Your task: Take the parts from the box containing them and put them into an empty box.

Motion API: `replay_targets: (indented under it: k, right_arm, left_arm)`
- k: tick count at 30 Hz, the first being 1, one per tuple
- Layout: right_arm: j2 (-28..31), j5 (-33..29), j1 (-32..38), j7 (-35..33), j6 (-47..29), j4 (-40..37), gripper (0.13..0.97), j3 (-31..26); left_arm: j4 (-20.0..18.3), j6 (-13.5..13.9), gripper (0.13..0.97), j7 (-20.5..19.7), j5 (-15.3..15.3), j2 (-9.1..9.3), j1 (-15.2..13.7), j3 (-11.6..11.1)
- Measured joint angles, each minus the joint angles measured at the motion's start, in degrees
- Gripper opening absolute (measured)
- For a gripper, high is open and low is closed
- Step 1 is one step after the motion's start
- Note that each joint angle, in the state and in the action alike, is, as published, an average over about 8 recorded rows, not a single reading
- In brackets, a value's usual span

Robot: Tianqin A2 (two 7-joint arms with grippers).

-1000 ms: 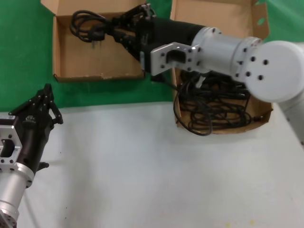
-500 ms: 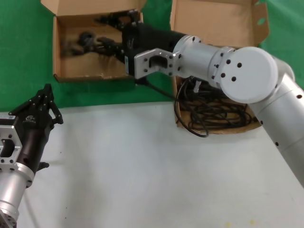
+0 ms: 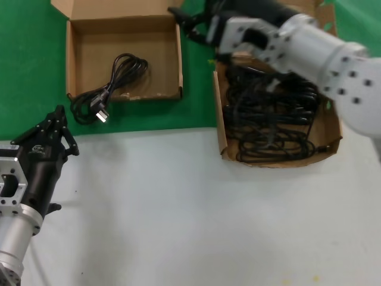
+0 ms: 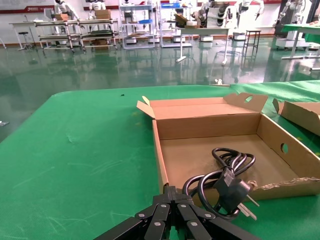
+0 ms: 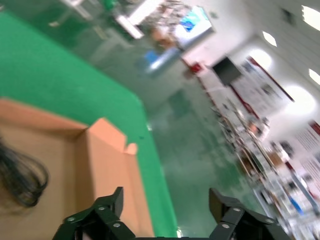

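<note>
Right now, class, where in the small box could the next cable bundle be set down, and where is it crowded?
The small box has bare floor along its back wall and robot-right side. The delivered cable crowds its front-left corner, its plug spilling over the ragged edge. The large box is packed with cables.

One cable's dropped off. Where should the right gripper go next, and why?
Probably down into the larger box to grasp another cable bundle. The right gripper is open and empty above the gap between boxes, one cable already lies in the small box, and several remain.
</note>
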Motion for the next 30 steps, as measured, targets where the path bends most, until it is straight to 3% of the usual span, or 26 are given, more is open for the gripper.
replay_targets:
  k: [7, 13, 21, 30]
  right_arm:
    - [-0.8, -5.9, -7.4, 13.1, -4.8, 14.0, 0.640, 10.5]
    - [-1.3, -7.2, -13.2, 18.2, -5.6, 21.6, 0.776, 16.0]
    - [-1.2, -6.6, -15.7, 19.1, -5.1, 23.3, 0.843, 17.5]
    - [-0.6, -1.6, -18.7, 18.2, -1.9, 21.9, 0.934, 17.6]
  left_arm:
    - [0.0, 0.0, 0.145, 0.0, 0.0, 0.00, 0.0, 0.0]
    - [0.0, 0.0, 0.145, 0.0, 0.0, 0.00, 0.0, 0.0]
    - [0.0, 0.0, 0.145, 0.0, 0.0, 0.00, 0.0, 0.0]
    - [0.0, -0.1, 0.179, 0.1, 0.0, 0.03, 0.1, -0.1]
